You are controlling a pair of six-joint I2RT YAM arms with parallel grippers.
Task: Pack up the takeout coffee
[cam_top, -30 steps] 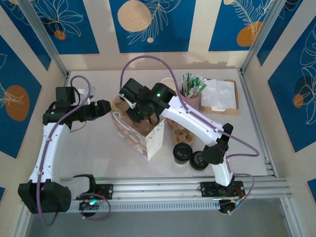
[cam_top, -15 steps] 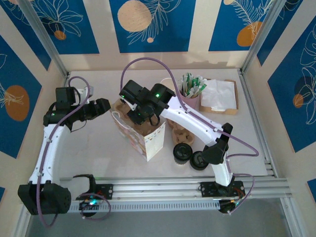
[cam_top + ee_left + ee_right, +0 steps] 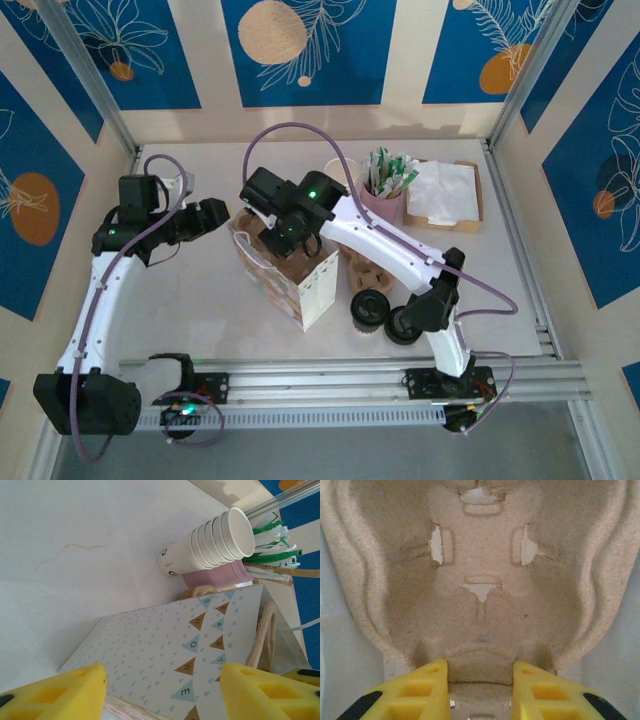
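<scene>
The takeout coffee [image 3: 369,308], a small cup under a round black lid, stands on the table right of the paper gift bag [image 3: 300,275]. My right gripper [image 3: 272,218] reaches down into the bag's open top. In the right wrist view the right gripper [image 3: 480,685] is shut on the edge of a brown pulp cup carrier [image 3: 480,555] between the bag's walls. My left gripper [image 3: 207,214] hovers open just left of the bag. The left wrist view has the left gripper [image 3: 162,695] with yellow fingers spread wide over the bag's patterned side [image 3: 165,645].
A low black lid piece [image 3: 401,326] sits by the right arm's lower link. A second pulp carrier [image 3: 365,270] lies behind the coffee. Stacked cream cups [image 3: 220,535], a pink cup of stirrers [image 3: 385,185] and a napkin tray [image 3: 445,195] line the back.
The left gripper has hardly moved. The right gripper has moved slightly down in the bag's opening, still on the carrier.
</scene>
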